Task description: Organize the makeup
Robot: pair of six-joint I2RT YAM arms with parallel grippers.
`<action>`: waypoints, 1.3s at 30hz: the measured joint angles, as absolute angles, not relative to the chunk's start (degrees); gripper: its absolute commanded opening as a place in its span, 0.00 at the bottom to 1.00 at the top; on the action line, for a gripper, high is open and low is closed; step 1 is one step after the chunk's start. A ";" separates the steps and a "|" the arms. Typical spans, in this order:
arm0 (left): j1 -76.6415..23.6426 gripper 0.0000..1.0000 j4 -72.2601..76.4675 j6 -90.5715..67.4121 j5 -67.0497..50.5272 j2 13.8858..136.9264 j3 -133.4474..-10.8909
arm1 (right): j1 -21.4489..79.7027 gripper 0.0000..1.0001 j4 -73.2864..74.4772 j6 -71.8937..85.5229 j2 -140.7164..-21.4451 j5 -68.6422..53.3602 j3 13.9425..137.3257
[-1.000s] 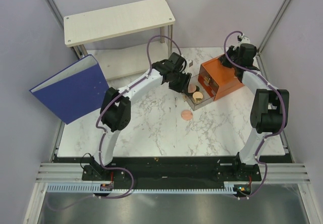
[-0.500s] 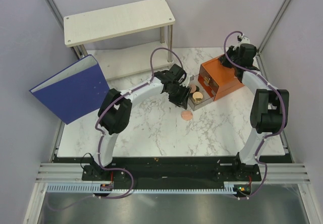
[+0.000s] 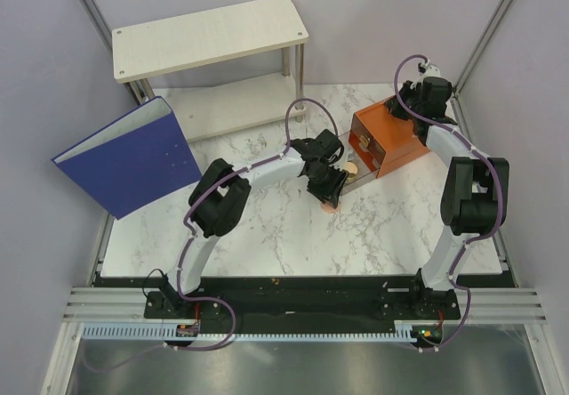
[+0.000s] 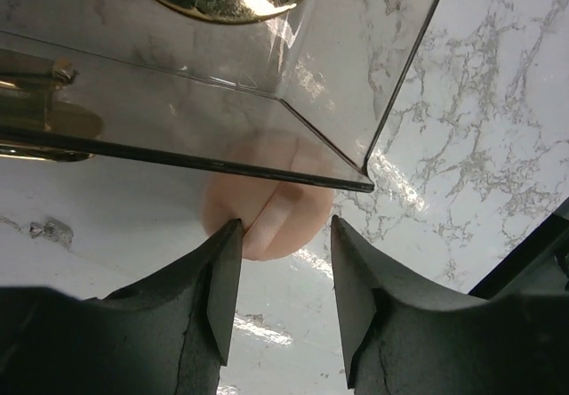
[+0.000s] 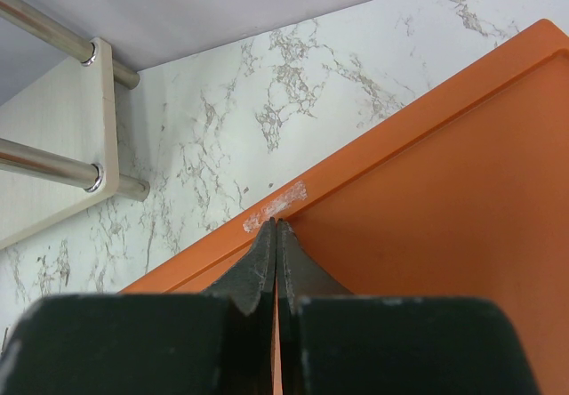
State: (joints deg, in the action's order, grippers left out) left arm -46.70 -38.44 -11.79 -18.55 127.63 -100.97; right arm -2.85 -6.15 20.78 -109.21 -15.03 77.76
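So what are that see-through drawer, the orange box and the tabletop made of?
The drawer looks like clear glossy plastic: the pink disc shows through it and light glints off it. The orange box seems smooth, matte plastic or painted board. The tabletop looks like polished marble, white with grey veins, though possibly a printed laminate.

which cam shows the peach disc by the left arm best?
Left wrist. The peach-pink disc sits large just ahead of the left gripper, jaws open, its far half seen through the clear drawer corner. Top external shows only a sliver beside that gripper. Right wrist shows none of it, just the orange box, tabletop and shelf.
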 measured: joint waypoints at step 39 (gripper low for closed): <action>-49.91 0.04 -45.56 -5.08 8.75 120.42 -108.36 | -2.85 0.00 -6.31 20.78 -109.21 -15.11 77.67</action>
